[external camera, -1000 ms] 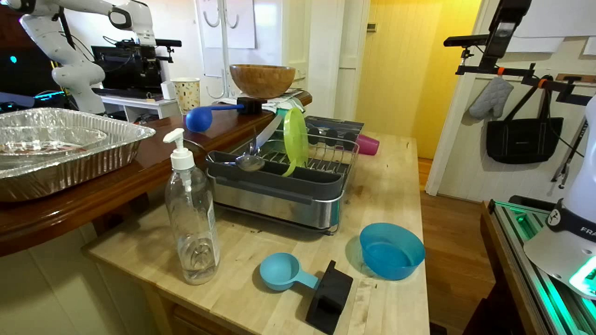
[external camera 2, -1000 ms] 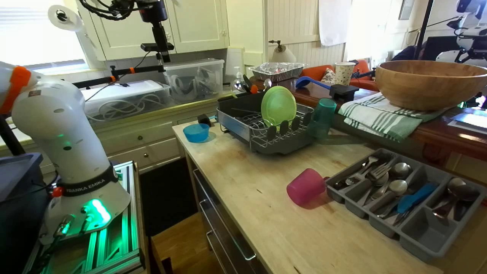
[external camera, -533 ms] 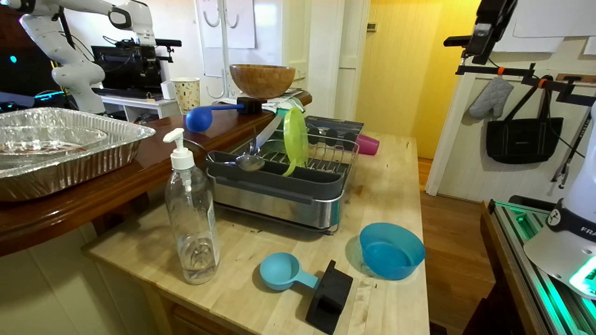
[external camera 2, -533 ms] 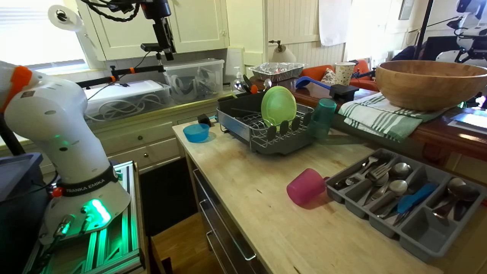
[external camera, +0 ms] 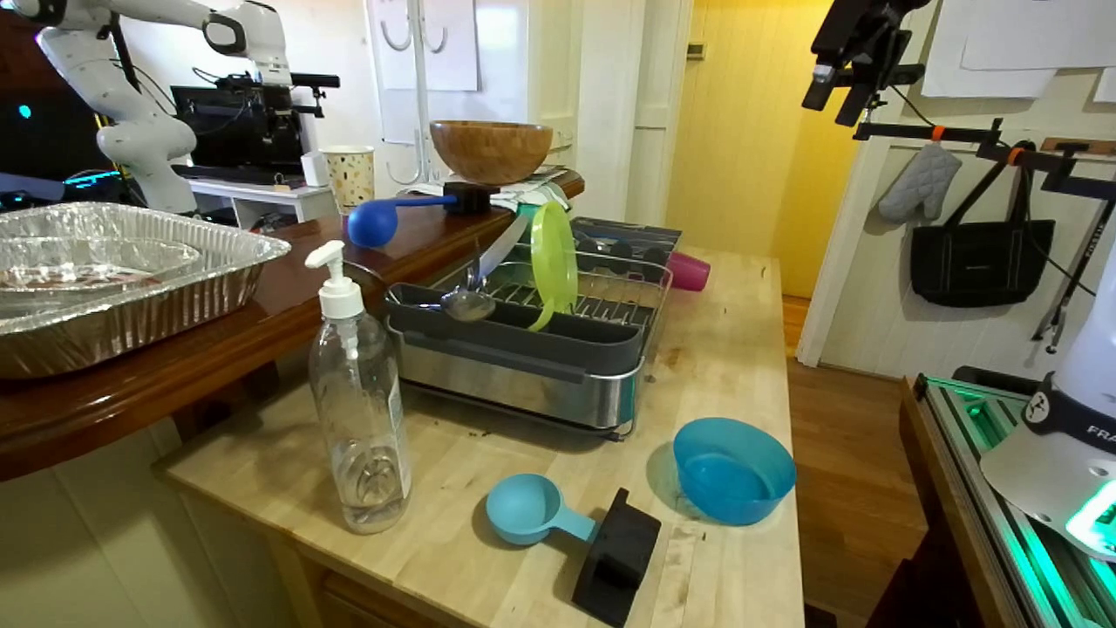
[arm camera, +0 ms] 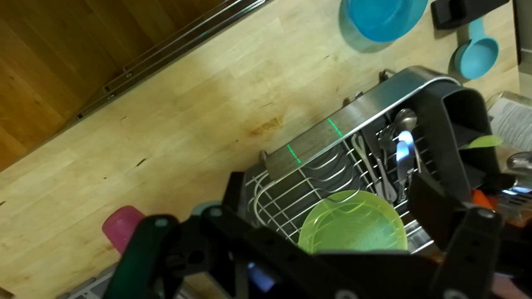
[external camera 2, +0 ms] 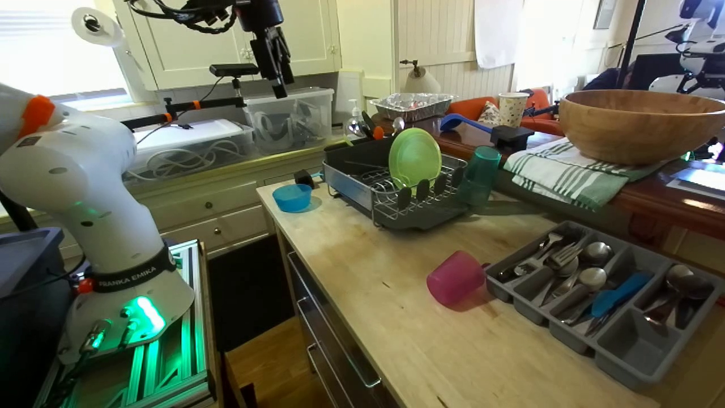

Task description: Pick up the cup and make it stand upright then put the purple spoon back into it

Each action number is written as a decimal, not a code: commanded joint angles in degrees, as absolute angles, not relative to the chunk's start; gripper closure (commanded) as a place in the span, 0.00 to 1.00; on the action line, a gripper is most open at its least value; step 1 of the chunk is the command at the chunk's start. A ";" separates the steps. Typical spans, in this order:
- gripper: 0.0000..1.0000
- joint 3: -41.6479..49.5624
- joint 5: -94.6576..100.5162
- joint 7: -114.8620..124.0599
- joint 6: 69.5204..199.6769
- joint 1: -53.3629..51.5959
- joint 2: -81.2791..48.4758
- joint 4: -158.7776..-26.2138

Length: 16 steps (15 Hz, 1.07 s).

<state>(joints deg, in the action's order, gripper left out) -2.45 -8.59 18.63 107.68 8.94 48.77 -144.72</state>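
The pink-purple cup (external camera 2: 455, 279) lies on its side on the wooden table, one end close to the cutlery tray. It is partly hidden behind the rack in an exterior view (external camera: 689, 272), and sits at the lower left of the wrist view (arm camera: 121, 226). A small dark pink bit shows between cup and tray; I cannot tell what it is. The purple spoon cannot be made out. My gripper (arm camera: 333, 197) is open and empty, high above the dish rack side of the table and away from the cup. It shows near the top in both exterior views (external camera: 834, 103) (external camera 2: 281, 85).
The dish rack (external camera 2: 354, 190) with a green plate (external camera 2: 414, 158) stands mid-table. A teal cup (external camera 2: 481, 173) is beside it. The grey cutlery tray (external camera 2: 640, 345) lies beside the cup. The blue bowl (external camera: 732, 475), light-blue scoop (external camera: 526, 508) and soap bottle (external camera: 362, 427) are at the far end.
The arm has swung out over the table. The gripper has moved left and tilted in an exterior view, and right in the facing picture. The cup and other objects have not moved.
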 commanded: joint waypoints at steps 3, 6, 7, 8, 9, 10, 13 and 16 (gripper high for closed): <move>0.00 -1.47 -8.09 18.44 108.52 9.28 47.27 -144.63; 0.00 -1.56 -8.07 18.45 108.56 9.26 47.19 -144.63; 0.00 -1.56 -8.07 18.45 108.56 9.26 47.20 -144.63; 0.00 -1.56 -8.07 18.45 108.56 9.26 47.20 -144.62; 0.00 -1.56 -8.07 18.45 108.56 9.26 47.20 -144.62; 0.00 -1.57 -8.07 18.45 108.56 9.26 47.20 -144.62; 0.00 -1.94 -4.31 22.49 114.58 13.85 42.13 -144.54; 0.00 0.29 -2.27 22.96 122.40 16.56 36.80 -143.40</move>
<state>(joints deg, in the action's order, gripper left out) -1.18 -4.50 21.60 116.00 14.12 43.23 -144.75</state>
